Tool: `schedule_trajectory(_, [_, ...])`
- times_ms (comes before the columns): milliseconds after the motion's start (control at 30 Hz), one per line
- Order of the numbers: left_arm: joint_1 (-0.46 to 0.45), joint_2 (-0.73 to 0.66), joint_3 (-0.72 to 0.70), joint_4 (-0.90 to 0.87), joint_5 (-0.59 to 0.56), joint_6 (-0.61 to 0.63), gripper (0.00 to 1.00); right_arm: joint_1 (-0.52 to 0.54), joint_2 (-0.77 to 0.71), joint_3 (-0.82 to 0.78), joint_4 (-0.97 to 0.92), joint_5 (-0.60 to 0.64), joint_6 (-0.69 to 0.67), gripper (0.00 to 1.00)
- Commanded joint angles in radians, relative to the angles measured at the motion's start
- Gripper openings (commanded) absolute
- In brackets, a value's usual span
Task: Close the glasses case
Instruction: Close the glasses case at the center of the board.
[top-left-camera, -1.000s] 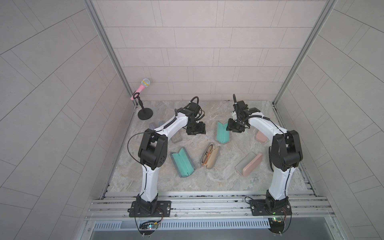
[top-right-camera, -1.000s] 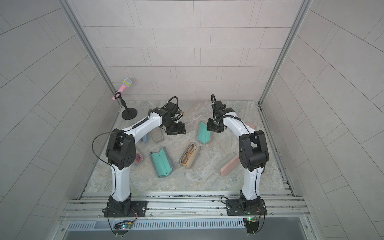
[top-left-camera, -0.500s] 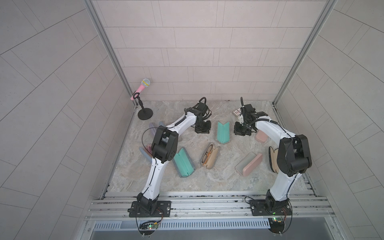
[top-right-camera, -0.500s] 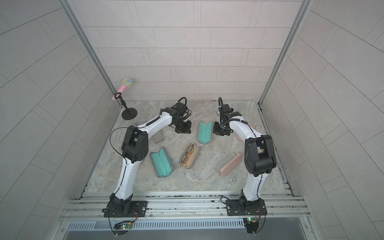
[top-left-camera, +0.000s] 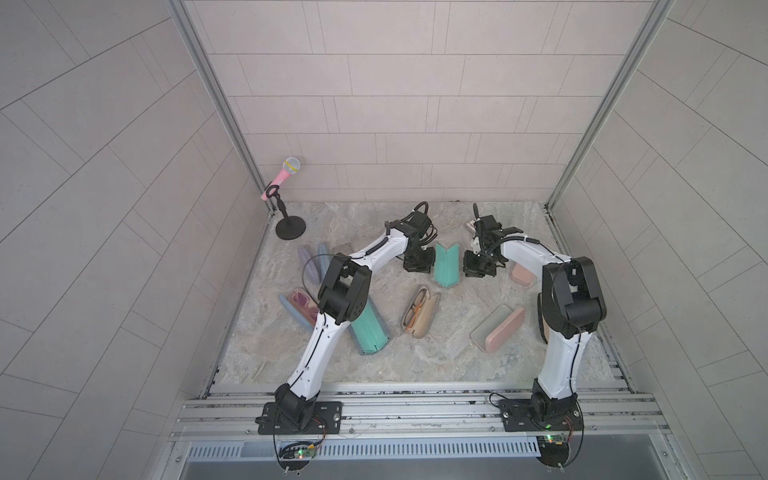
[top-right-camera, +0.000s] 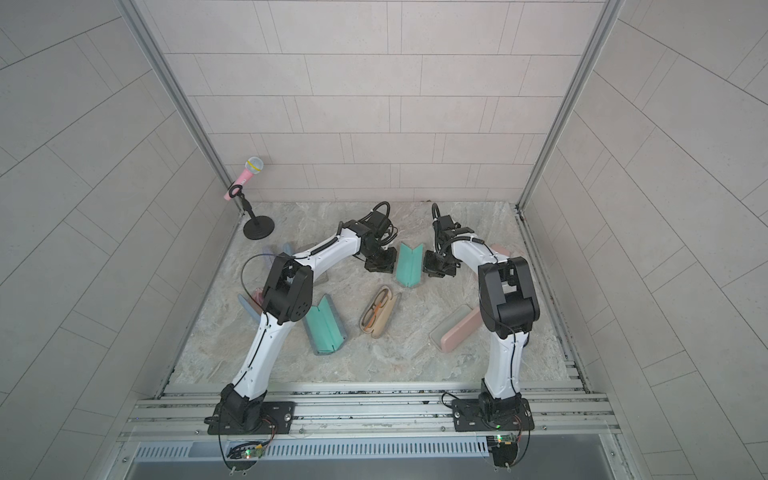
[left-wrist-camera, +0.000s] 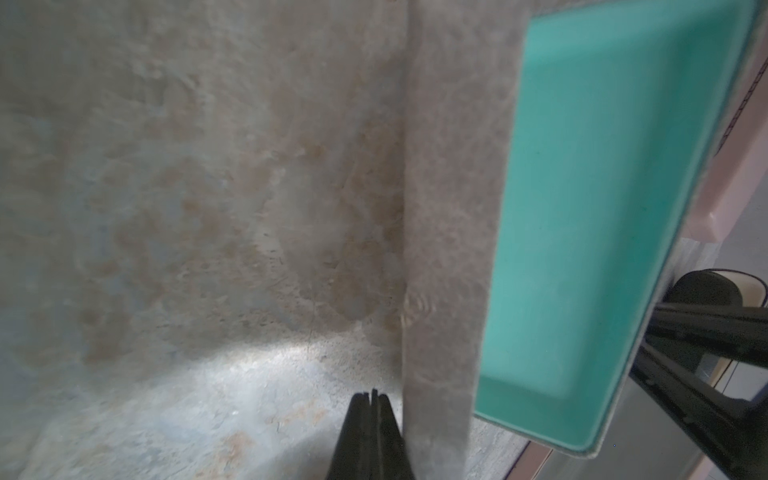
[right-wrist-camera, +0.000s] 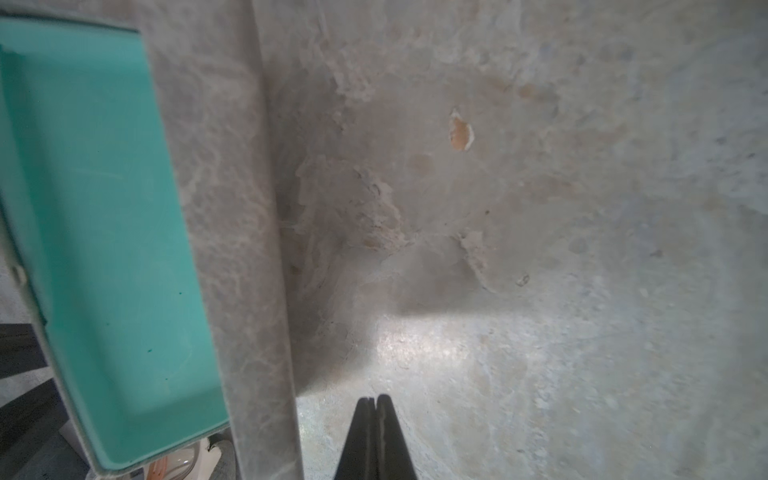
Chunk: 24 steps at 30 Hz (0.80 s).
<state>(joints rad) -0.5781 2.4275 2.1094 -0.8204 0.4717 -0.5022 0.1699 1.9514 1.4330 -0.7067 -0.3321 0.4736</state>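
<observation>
I see the teal glasses case (top-left-camera: 446, 266) standing half open on the tabletop (top-left-camera: 415, 365), its two halves tilted up in a V. My left end effector (top-left-camera: 419, 266) sits just beside one half and my right end effector (top-left-camera: 480, 268) just beside the other, so the case lies between them. Both are clenched tight, grasping nothing. Each wrist view shows the case's grey outer wall close by the tips, but I cannot tell whether they touch. A tan case (top-left-camera: 420, 311) holding glasses (top-left-camera: 415, 306) lies near the teal one, toward the arm bases.
</observation>
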Motion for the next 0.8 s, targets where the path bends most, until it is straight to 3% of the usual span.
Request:
schedule_trajectory(0, [-0.007, 0.024, 0.033, -0.02, 0.003, -0.012, 0.0, 0.001, 0.026, 0.043, 0.001, -0.013, -0.012, 0.02])
schedule_trajectory(767, [-0.049, 0.016, 0.086, -0.037, 0.01, -0.01, 0.0, 0.129, 0.119, 0.206, -0.078, -0.07, -0.093, 0.05])
